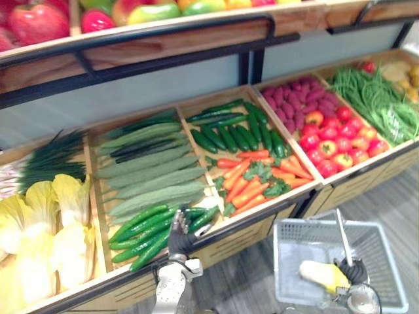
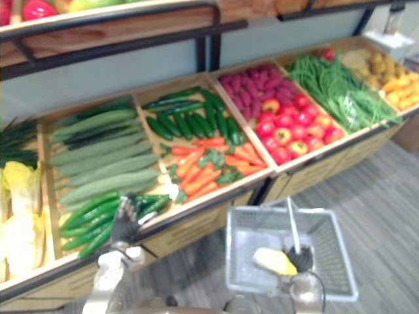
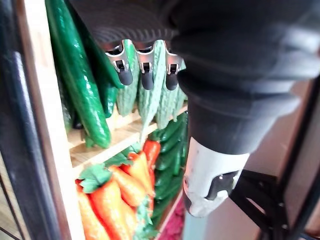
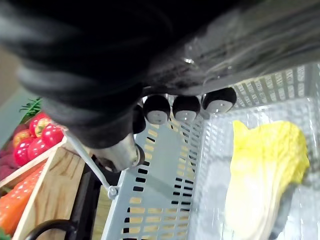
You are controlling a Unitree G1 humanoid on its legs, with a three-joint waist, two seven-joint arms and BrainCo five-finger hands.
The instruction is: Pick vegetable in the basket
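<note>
Though the yellow cabbages fill the front of the leftmost bin of the bench, the step in hand looks like a reach for the next bin along, where glossy green cucumbers lie heaped at the front, just ahead of paler ridged gourds. The left hand hangs over the near right end of that heap; in its wrist view the fingers are nearly straight and hold nothing. I would lower it onto one top cucumber, close around the middle and lift straight up, since the smooth skins would probably roll or slide if caught at a tip. The heap lies close to the rail, so dragging one outward could spill the others. Carrots sit in the neighbouring bin and need no touching. Further right, below the bench front, the grey basket already carries one cabbage; the right hand is curled round its handle, holding it up. No label or writing can be read anywhere.
</note>
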